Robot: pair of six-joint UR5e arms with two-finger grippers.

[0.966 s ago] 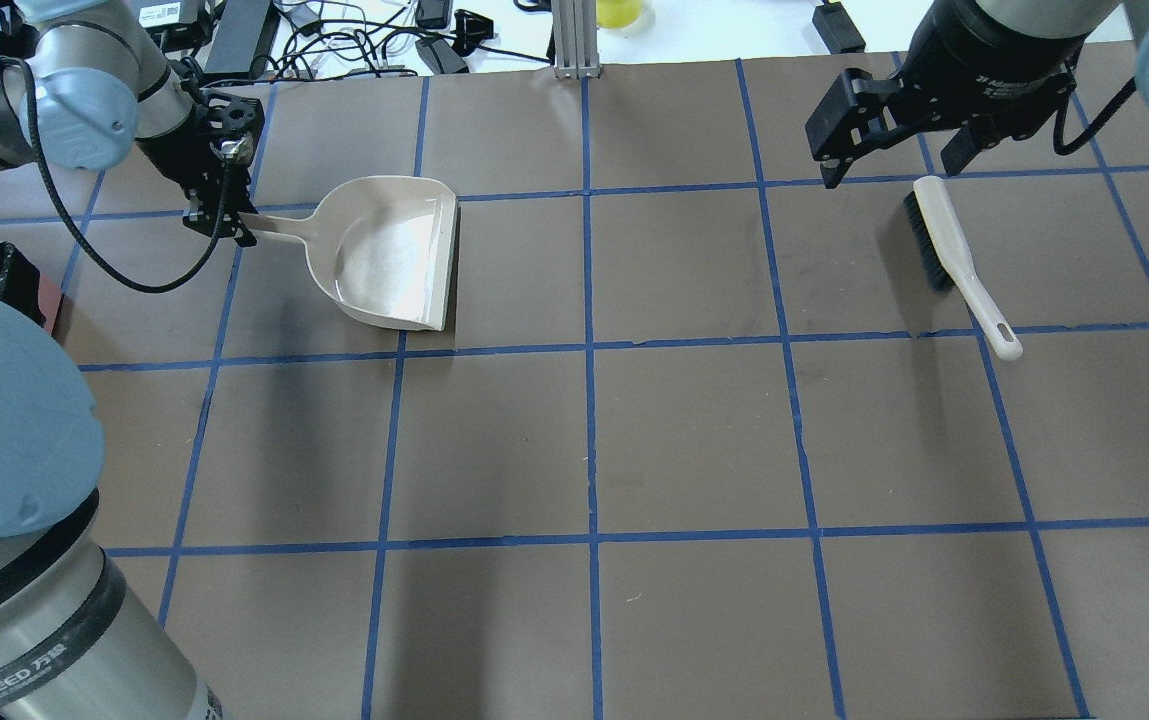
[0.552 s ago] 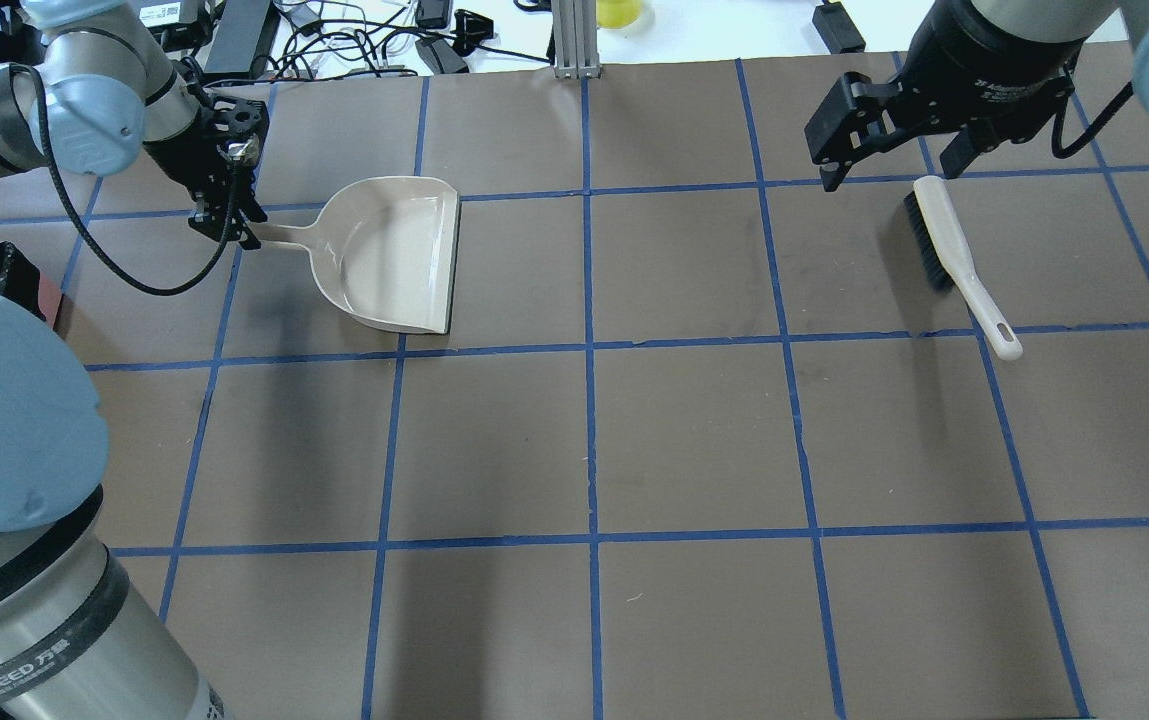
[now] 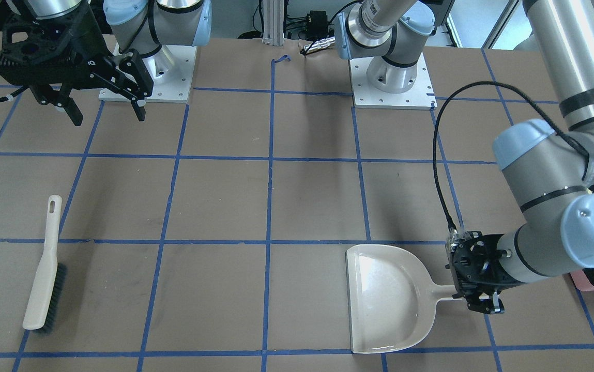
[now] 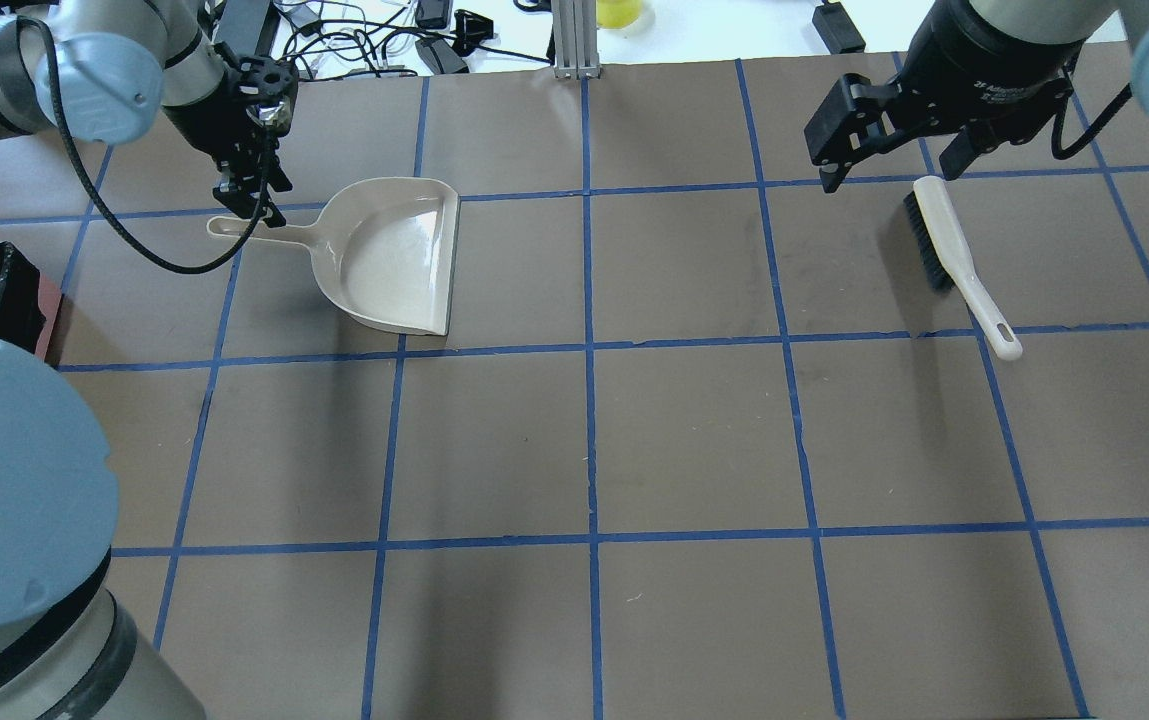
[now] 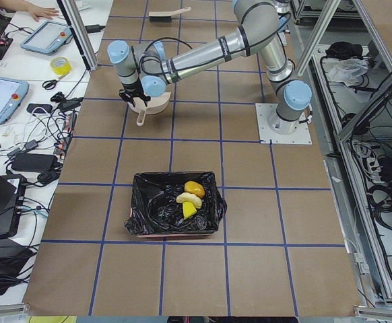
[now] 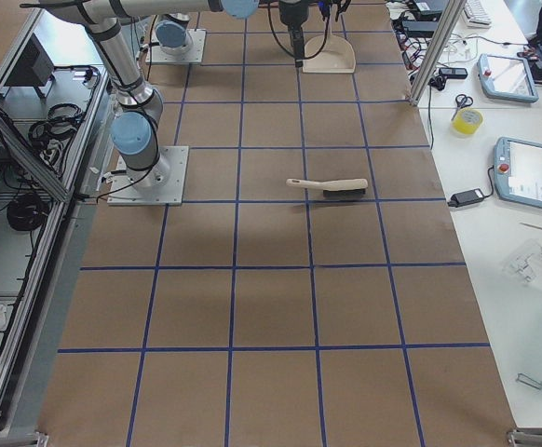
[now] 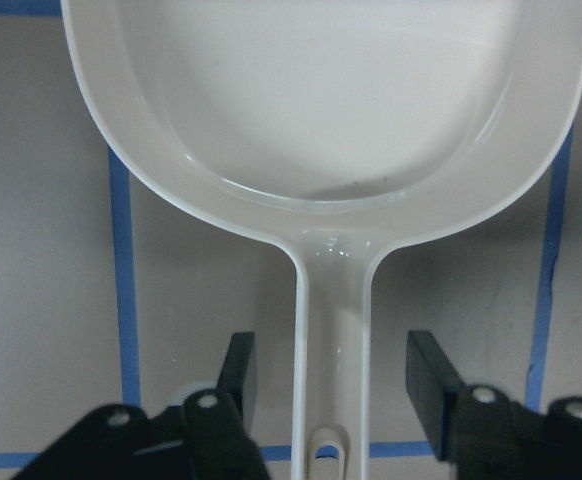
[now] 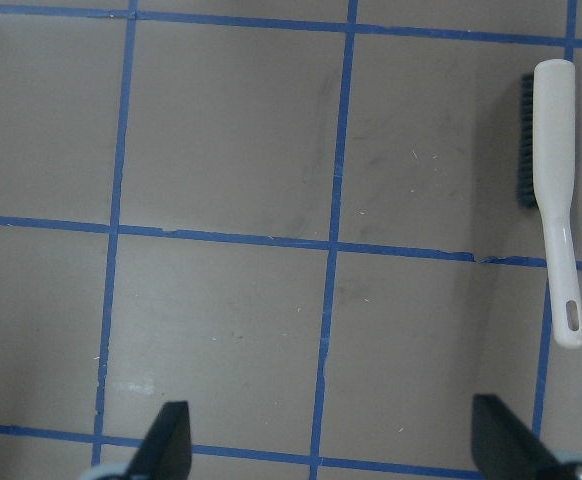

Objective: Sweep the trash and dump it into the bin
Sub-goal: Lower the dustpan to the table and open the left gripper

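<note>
Two arms reach over one counter (image 4: 694, 440): the left arm (image 3: 550, 170) is stretched far out with its wrist turned down, and the right arm (image 4: 994, 50) hangs above the surface. One black-lined bin (image 5: 142, 202) sits well apart from both tools. One dustpan (image 4: 394, 255) lies flat. The left gripper (image 7: 331, 385) straddles its handle, fingers (image 7: 236, 372) parted with a gap on each side, gripping nothing. A second ago it covered the handle's end, which now shows. One brush (image 4: 944, 235) lies near the right gripper (image 4: 889, 165), which is spread wide, empty and unmoved. Three trash pieces lie in the bin: potato (image 5: 194, 189), croissant (image 5: 188, 199), sponge (image 5: 189, 210).
</note>
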